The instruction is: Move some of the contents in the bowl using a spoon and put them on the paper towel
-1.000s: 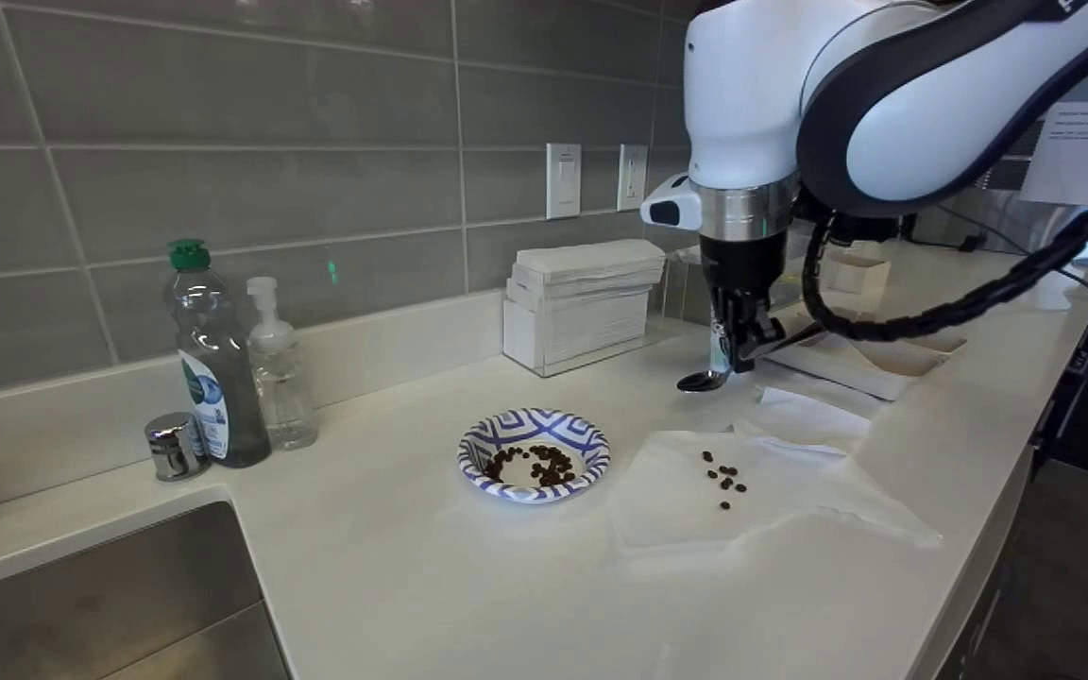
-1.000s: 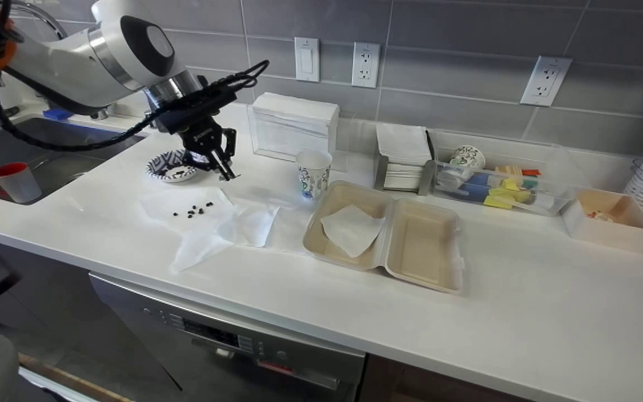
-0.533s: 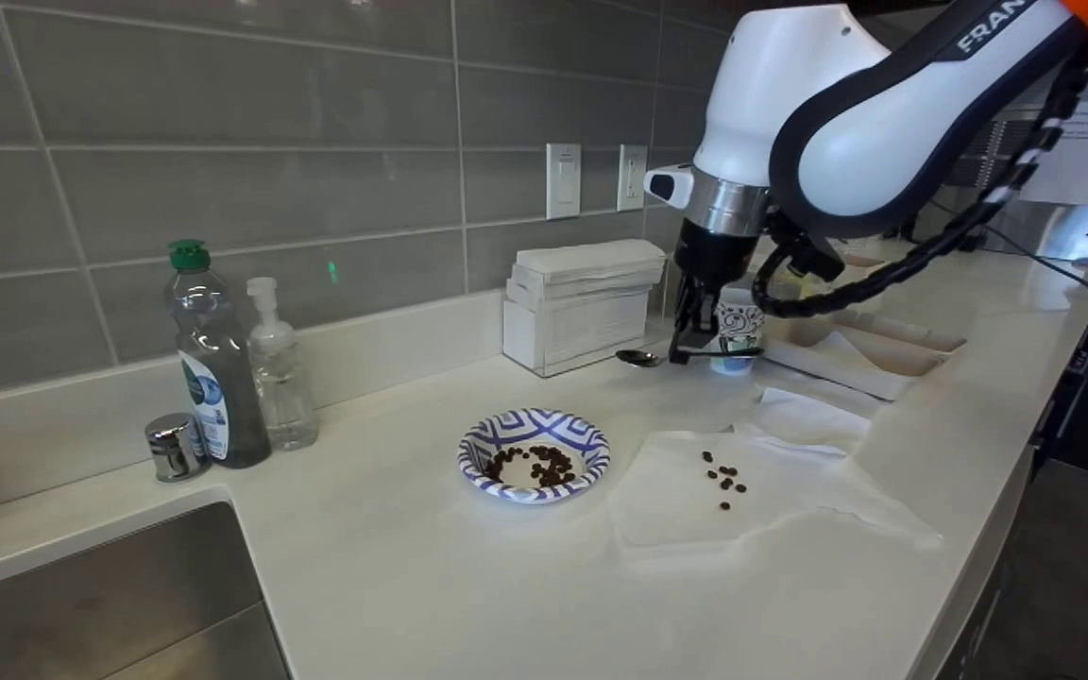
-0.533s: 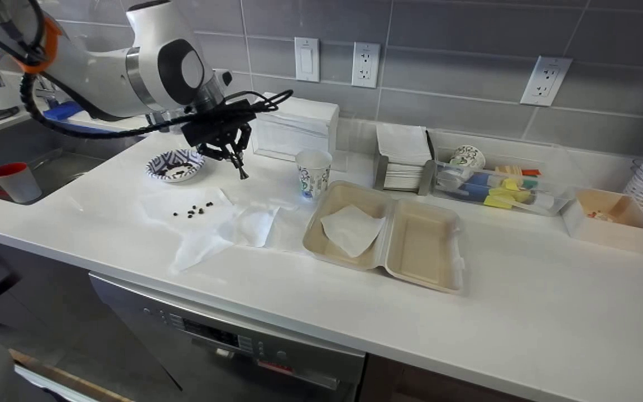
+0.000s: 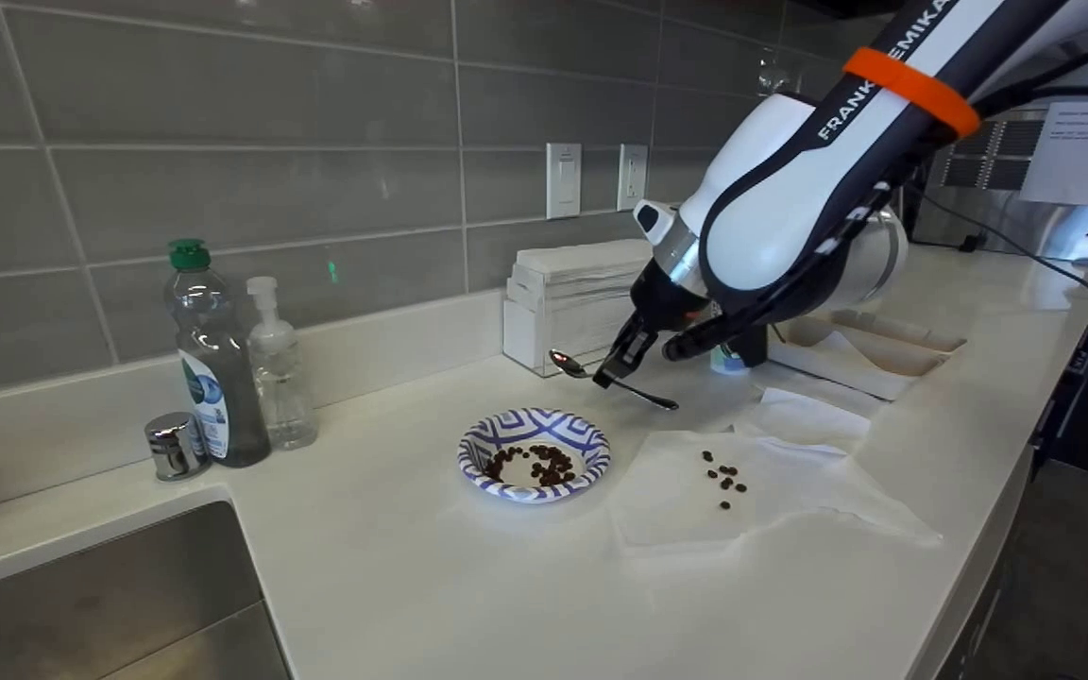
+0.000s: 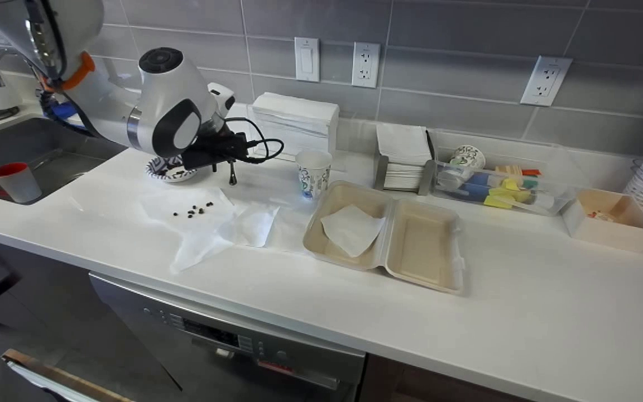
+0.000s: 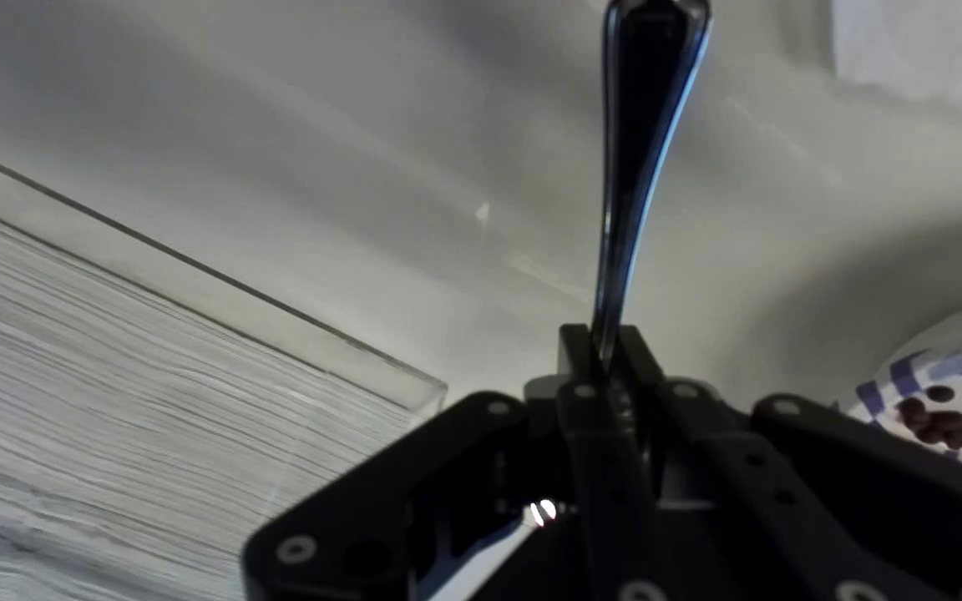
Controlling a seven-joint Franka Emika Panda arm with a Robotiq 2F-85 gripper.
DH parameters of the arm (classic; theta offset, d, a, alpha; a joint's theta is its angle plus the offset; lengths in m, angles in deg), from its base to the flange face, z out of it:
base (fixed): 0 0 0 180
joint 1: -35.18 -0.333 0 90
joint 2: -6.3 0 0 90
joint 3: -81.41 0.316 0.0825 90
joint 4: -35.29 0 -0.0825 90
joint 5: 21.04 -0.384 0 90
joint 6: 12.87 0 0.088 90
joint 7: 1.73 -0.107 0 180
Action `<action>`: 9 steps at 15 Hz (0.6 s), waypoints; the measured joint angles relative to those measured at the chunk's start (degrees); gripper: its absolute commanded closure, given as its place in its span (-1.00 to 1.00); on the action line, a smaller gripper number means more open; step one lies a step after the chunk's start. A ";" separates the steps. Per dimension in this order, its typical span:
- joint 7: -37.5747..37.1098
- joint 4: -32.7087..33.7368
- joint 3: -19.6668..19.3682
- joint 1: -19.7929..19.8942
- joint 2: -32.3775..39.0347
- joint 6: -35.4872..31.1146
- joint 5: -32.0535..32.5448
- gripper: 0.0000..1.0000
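Spoon [image 7: 635, 150]: hung from the claw [image 7: 606, 342], scoop [image 5: 566, 364] toward the wall [image 5: 298, 151].
Claw: clenched on the spoon's thin handle, off the counter [image 5: 393, 576].
Bowl [image 5: 533, 427]: lay below the claw, toward the sink [image 5: 128, 586], with dark bits [image 5: 555, 465] inside.
Paper towel [image 5: 667, 491]: lay below the claw, away from the wall, with loose bits [image 5: 727, 483] on it.
Twist risk: the handle could turn in the claw, should the scoop press hard on the bowl's bottom.
Skid risk: the bowl looked light; a catch on its rim might tip it and scatter the dark bits.
Napkin holder [image 5: 577, 312]: stood near the claw, toward the wall; the gap to the scoop was hard to judge.
Sink: well apart from the claw, beyond the bowl.
Front edge [image 6: 221, 305]: ran past the paper towel from the claw.
Open room: counter stretched from the bowl toward the sink, likely the easiest approach.
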 measured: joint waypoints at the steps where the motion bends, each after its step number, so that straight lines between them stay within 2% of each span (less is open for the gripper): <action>1: 0.54 0.30 3.78 2.49 1.02 -1.24 -1.52 0.96; 3: 0.80 1.05 10.63 8.06 2.77 -2.47 -2.16 0.96; 5: 1.29 1.55 15.53 13.28 4.14 -2.59 -2.12 0.96; 9: 3.59 1.85 21.45 21.76 6.32 -2.59 -1.87 0.96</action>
